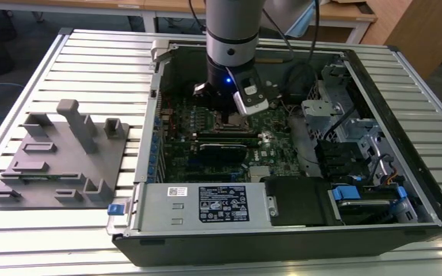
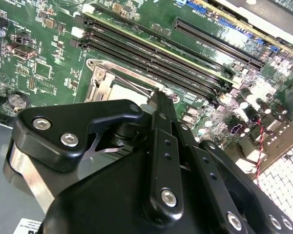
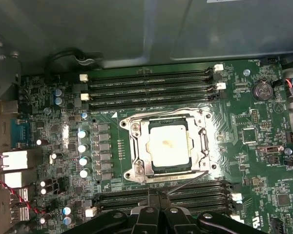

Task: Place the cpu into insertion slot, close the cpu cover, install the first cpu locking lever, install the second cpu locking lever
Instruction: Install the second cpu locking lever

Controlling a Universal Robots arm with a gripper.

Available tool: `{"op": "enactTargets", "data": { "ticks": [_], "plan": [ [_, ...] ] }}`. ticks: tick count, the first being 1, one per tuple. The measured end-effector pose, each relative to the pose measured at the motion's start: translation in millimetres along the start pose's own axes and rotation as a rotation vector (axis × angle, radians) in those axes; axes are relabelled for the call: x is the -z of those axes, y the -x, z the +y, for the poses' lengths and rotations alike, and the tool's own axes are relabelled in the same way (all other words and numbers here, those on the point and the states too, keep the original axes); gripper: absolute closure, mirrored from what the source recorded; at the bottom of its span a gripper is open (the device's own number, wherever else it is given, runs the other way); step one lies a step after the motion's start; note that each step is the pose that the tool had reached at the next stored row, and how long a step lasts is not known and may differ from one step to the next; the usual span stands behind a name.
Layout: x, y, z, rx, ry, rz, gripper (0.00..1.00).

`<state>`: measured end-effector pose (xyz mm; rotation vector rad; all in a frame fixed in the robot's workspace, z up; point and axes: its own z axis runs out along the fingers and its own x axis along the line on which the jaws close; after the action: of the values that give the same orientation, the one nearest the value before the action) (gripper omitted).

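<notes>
First wrist view shows the cpu seated in the insertion slot, with the cpu cover lying flat over its edges, just ahead of the jaws. The gripper has its jaws pressed together, holding nothing, and the tip is next to a thin wire lever at the near side of the socket. I judge the risk is slipping: the narrow tip could slide off this springy wire and hit the memory slots.

Cpu seated in insertion slot, cpu cover closed.
</notes>
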<state>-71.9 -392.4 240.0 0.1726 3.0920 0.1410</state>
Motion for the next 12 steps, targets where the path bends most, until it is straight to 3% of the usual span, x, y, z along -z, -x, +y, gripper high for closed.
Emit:
{"op": "enactTargets", "data": {
  "ticks": [12],
  "plan": [
    [-3.4, -3.4, -0.7, 0.0, -0.0022, -0.0002, 0.89]
  ]
}}
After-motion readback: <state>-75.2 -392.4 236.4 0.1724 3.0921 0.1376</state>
